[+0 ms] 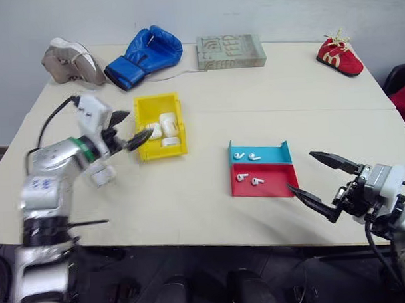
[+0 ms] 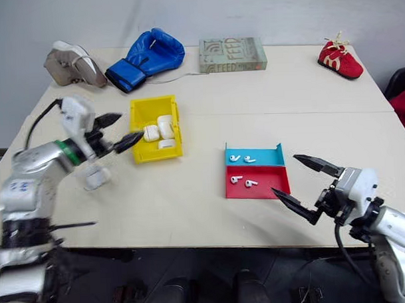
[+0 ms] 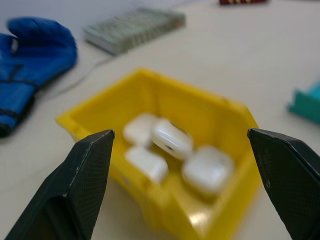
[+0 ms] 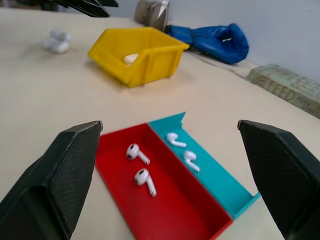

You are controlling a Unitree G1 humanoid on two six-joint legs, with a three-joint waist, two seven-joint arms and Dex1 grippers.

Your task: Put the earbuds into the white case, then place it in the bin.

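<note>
- Head views: your left hand point(image 1: 126, 130) sits just off the left wall of the bin point(image 1: 142, 111), fingers spread wide, nothing in it.
- The yellow bin stands on the worktop point(image 1: 191, 205), left of centre, with several white cases point(image 1: 167, 124) inside.
- One more white case point(image 2: 95, 176) lies on the worktop below the left hand, outside the bin.
- Your right hand point(image 1: 310, 176) hovers at the front right, just off the trays' corner, fingers wide apart, empty.
- Red tray point(image 1: 273, 185) and teal tray point(image 1: 276, 153) sit side by side right of centre, touching. Two earbuds point(image 1: 249, 180) in the red one, two in the teal.
- Back edge of the worktop: grey shoe point(image 1: 67, 62), blue boxing glove point(image 1: 146, 55), grey-green book point(image 1: 230, 51), red shoe point(image 1: 339, 56).
- Left wrist view: fingers point(image 3: 77, 192) released, framing the bin. You see four cases piled in it, none touched.
- Right wrist view: fingers point(image 4: 60, 180) released, on either side of the trays. All four earbuds lie loose in the trays, well apart from the bin behind; the stray case shows at the far left.
</note>
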